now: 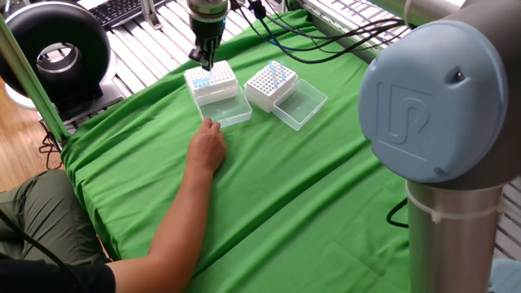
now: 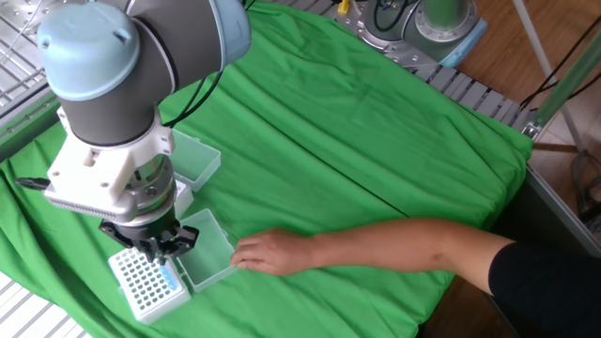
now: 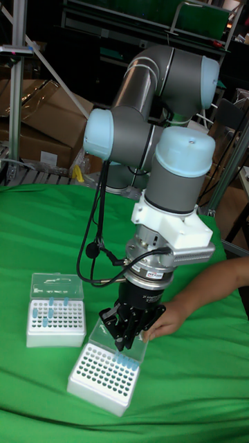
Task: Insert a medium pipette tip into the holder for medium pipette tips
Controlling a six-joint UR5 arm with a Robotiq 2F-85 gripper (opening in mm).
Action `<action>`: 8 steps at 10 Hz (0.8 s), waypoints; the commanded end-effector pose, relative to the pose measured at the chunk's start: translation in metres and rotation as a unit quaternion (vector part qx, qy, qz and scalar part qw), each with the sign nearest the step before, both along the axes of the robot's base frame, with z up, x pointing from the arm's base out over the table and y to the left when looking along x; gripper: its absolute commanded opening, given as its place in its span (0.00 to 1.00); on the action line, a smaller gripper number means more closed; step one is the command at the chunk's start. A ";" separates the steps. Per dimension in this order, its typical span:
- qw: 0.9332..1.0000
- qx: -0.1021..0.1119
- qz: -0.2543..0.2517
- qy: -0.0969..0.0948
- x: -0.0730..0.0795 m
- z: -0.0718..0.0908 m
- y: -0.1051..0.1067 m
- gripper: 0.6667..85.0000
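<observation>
Two white block racks with open clear lids lie on the green cloth. My gripper (image 1: 203,59) (image 2: 158,255) (image 3: 125,345) hangs just above one, the holder for medium pipette tips (image 1: 210,79) (image 2: 147,285) (image 3: 104,377). Its fingers are shut on a small pale blue medium pipette tip (image 3: 126,356), whose end sits at the grid of holes. Several blue tips stand in this holder. The other rack (image 1: 271,80) (image 3: 55,320) stands beside it and is mostly hidden behind the arm in the other fixed view.
A person's hand (image 1: 207,148) (image 2: 268,252) (image 3: 166,320) rests at the holder's open lid (image 1: 225,108), close to my gripper. The arm's big grey joint (image 1: 440,114) fills one fixed view's right. A black ring lamp (image 1: 55,47) and cables (image 1: 326,37) lie off the cloth.
</observation>
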State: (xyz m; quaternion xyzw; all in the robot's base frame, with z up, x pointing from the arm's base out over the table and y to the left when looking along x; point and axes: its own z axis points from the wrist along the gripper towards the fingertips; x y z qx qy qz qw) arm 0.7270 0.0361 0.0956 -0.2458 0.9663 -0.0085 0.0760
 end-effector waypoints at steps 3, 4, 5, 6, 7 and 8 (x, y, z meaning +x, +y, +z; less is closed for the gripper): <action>1.000 -0.005 0.016 0.008 -0.009 -0.006 -0.013 0.36; 1.000 -0.016 0.022 0.007 -0.014 -0.011 -0.028 0.35; 0.999 -0.021 0.031 0.006 -0.019 -0.015 -0.040 0.35; 0.999 -0.025 0.034 0.007 -0.027 -0.016 -0.052 0.34; 0.999 -0.030 0.036 0.012 -0.037 -0.012 -0.065 0.34; 0.999 -0.030 0.033 0.019 -0.049 -0.010 -0.072 0.34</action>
